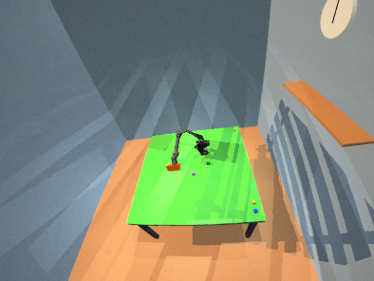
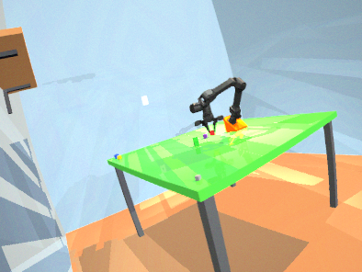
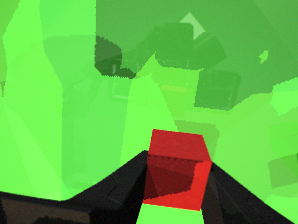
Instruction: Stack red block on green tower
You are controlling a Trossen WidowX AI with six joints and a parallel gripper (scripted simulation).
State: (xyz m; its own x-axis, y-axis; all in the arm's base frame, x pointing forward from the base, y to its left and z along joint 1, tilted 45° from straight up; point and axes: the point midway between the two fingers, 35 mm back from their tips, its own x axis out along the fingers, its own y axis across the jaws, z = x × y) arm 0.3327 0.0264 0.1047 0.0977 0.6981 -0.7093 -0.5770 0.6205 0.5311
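The red block (image 1: pixel 202 154) (image 2: pixel 212 132) (image 3: pixel 175 172) is between the two black fingers of my gripper (image 1: pixel 202 153) (image 2: pixel 211 132) (image 3: pixel 174 161), which is shut on it. In the exterior view the block hangs a little above the table, and the fingers point down. The green tower (image 1: pixel 208 163) (image 2: pixel 196 141) stands upright on the green table, a short way from the held block and apart from it. The tower does not show in the wrist view. It is small and nearly the table's colour, so its separate blocks cannot be told apart.
A purple block (image 1: pixel 193 174) (image 2: pixel 205 136) lies on the green table (image 1: pixel 161 204) (image 2: pixel 161 170) near the tower. A yellow block (image 1: pixel 253 202) and a blue block (image 1: pixel 255 211) lie by one corner. A grey block (image 2: pixel 197 177) lies near another corner. The arm's orange base (image 1: pixel 173 167) (image 2: pixel 235 124) is nearby.
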